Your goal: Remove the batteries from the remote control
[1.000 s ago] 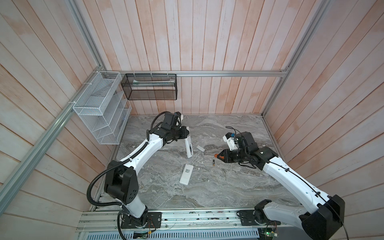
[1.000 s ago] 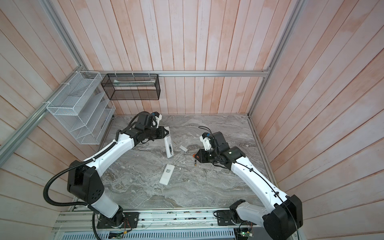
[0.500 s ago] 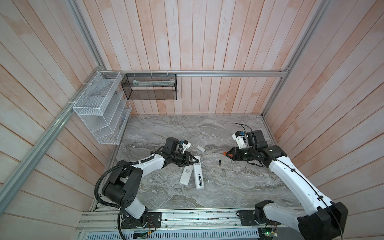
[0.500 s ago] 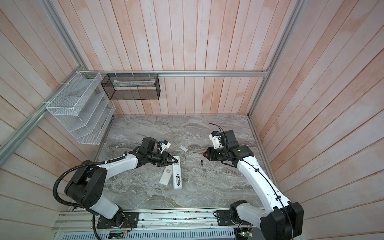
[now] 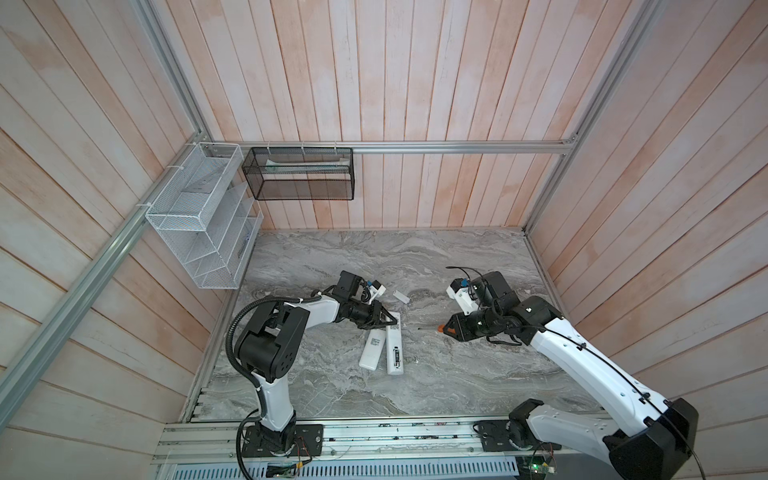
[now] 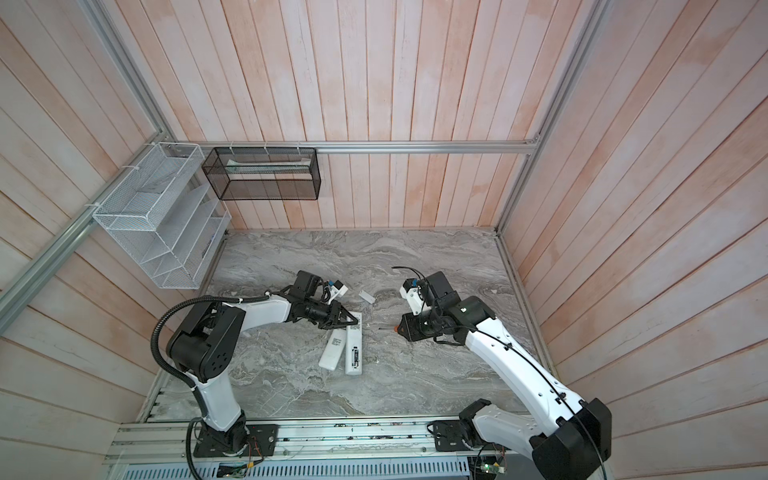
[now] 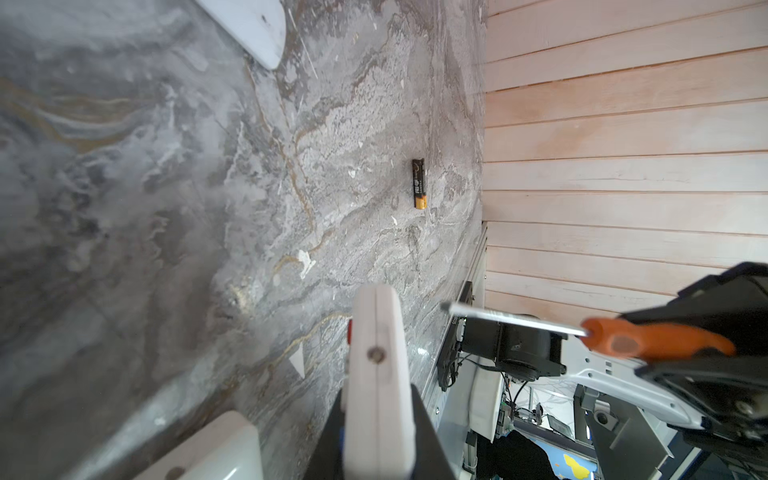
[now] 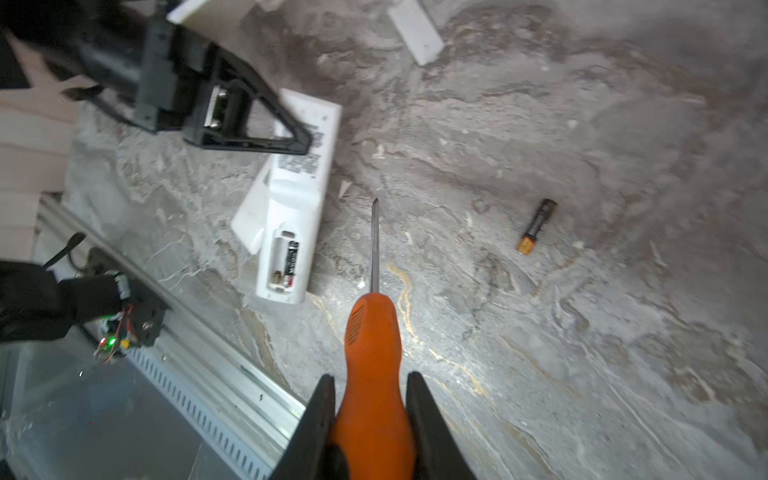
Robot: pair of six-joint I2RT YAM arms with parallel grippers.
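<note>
The white remote control lies on the marble table with its back up. My left gripper is shut on its far end. Its battery bay is uncovered, with one dark battery in one slot and the other slot bare. A loose battery with a gold end lies on the table to the right. My right gripper is shut on an orange-handled screwdriver, whose tip hangs between the remote and the loose battery.
A second white remote lies against the held one on its left. A small white cover lies farther back. A white wire rack and a black mesh basket hang on the walls.
My left gripper brought the remote down and forward from near the back and laid it beside the second remote. My right gripper, with the screwdriver, drew back to the right, then came slightly forward.
</note>
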